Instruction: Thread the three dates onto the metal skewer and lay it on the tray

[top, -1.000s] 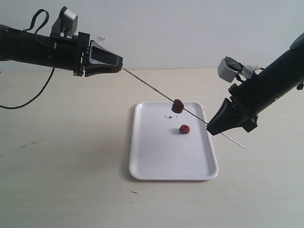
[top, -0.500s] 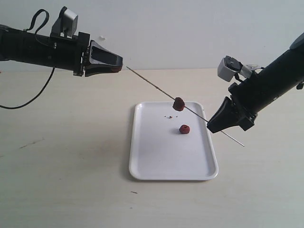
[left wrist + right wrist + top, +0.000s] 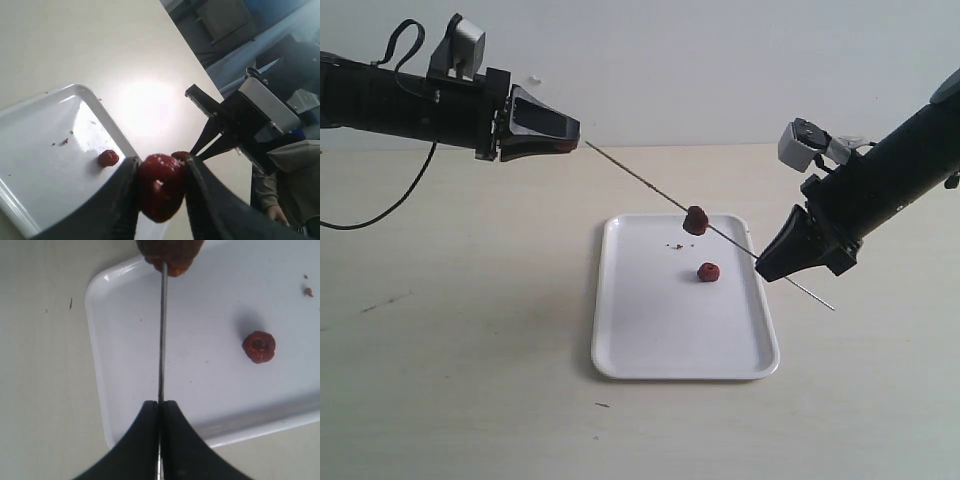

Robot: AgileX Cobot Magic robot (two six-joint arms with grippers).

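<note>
The thin metal skewer slants above the white tray, from my left gripper down to my right gripper. My right gripper is shut on the skewer near its lower end. One date is threaded at mid-rod, and shows as the date in the right wrist view. My left gripper is shut on a second date at the skewer's upper tip. The rod does not pierce it. The third date lies loose on the tray.
Small dark crumbs lie on the tray near its far end. A pale wooden tabletop surrounds the tray. A black cable hangs from the left arm.
Almost nothing: the skewer and its threaded date have risen very slightly. Both grippers keep their holds.
</note>
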